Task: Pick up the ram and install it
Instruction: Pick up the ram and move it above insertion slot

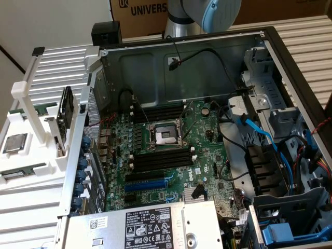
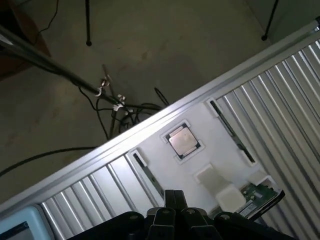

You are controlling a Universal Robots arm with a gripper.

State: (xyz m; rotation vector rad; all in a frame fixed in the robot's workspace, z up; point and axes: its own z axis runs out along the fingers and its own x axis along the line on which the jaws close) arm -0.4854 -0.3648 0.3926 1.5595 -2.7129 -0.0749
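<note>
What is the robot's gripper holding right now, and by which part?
Nothing: the black gripper is shut and empty over the white tray, where a long thin ram stick lies in its slot.

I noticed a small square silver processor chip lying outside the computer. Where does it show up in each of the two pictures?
Exterior view: the processor chip lies flat on the white holder at the exterior view's left, outside the open computer case.
Wrist view: the processor chip sits in a square recess of the white holder, between two long narrow slots.
Shared landmark: the white holder, resting on the ribbed metal table.
</note>
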